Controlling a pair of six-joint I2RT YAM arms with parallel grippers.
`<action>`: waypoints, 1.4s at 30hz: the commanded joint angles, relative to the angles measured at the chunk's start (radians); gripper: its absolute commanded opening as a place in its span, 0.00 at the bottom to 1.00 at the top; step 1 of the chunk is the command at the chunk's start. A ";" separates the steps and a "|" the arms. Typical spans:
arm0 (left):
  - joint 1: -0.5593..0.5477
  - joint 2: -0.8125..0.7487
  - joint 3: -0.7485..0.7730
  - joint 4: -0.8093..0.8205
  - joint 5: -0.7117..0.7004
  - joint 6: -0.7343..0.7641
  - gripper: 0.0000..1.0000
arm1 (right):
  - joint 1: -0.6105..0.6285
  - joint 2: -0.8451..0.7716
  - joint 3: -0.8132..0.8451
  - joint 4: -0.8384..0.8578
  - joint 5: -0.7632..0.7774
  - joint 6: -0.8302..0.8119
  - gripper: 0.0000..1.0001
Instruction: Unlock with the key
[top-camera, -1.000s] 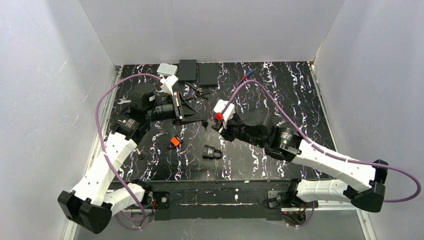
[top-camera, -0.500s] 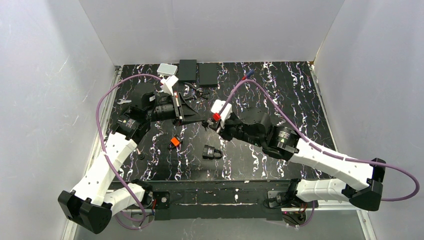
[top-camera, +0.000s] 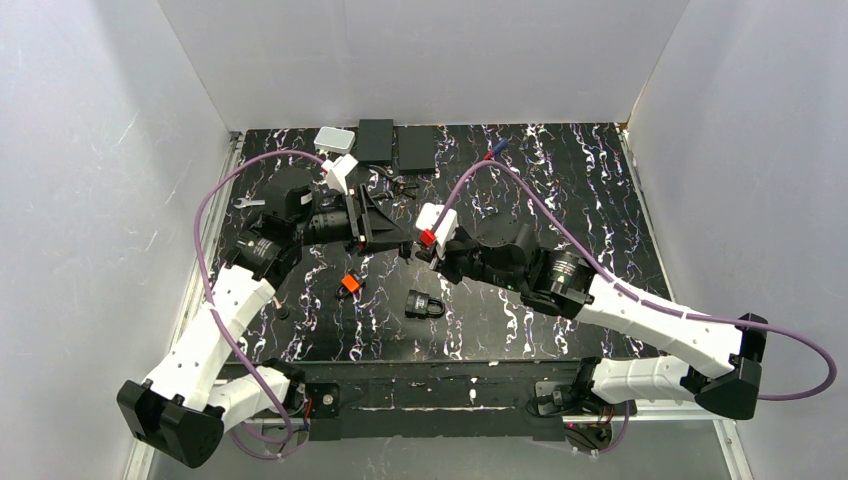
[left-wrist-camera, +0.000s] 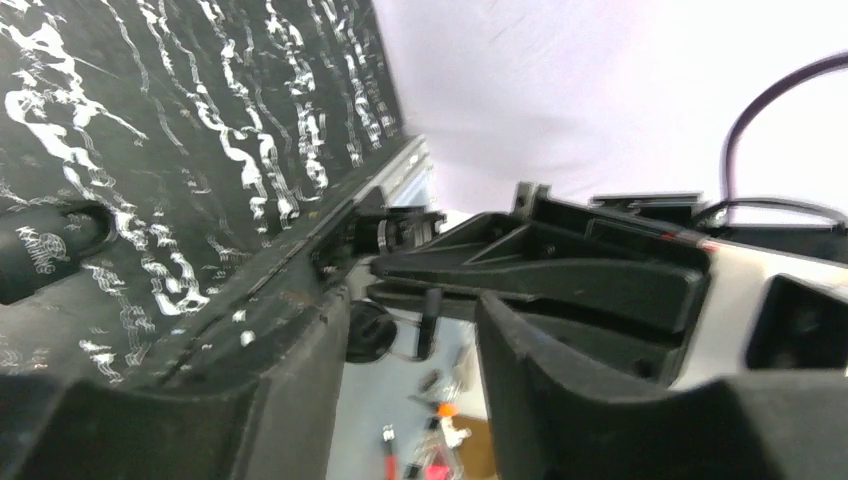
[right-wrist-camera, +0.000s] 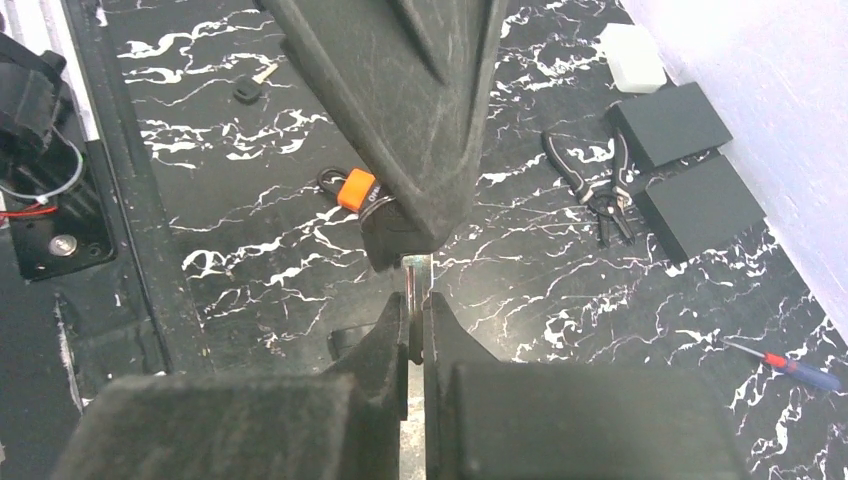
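Note:
My two grippers meet nose to nose above the middle of the table. The key (right-wrist-camera: 415, 283) shows as a thin silvery blade pinched between the fingers of my right gripper (right-wrist-camera: 414, 308), which is shut on it. Its dark head (right-wrist-camera: 388, 243) points toward my left gripper (top-camera: 403, 243). In the left wrist view the left gripper (left-wrist-camera: 410, 335) stands open, its fingers apart, and the key (left-wrist-camera: 428, 322) hangs as a dark sliver just past them. The black padlock (top-camera: 425, 303) lies flat on the table below the grippers. The right gripper (top-camera: 428, 257) is well above it.
An orange-bodied item with a black loop (top-camera: 348, 284) lies left of the padlock. Pliers (top-camera: 400, 186), two black boxes (top-camera: 376, 140) and a white box (top-camera: 334, 138) sit at the back. A red-and-blue screwdriver (top-camera: 494, 150) lies back right. Another small key (right-wrist-camera: 250, 90) lies far left.
My right gripper moved left up to the left gripper and closed on the key's blade. The left gripper's jaws, shut before, have opened.

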 joint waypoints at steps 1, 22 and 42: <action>0.005 -0.048 0.007 -0.028 -0.019 0.067 0.67 | 0.005 -0.020 0.061 0.014 -0.045 -0.012 0.01; 0.010 -0.022 -0.054 0.119 0.148 0.046 0.45 | 0.005 -0.034 0.068 -0.025 -0.053 -0.021 0.01; 0.012 -0.030 -0.054 0.021 0.049 0.080 0.00 | 0.005 -0.032 0.063 0.001 -0.004 0.038 0.46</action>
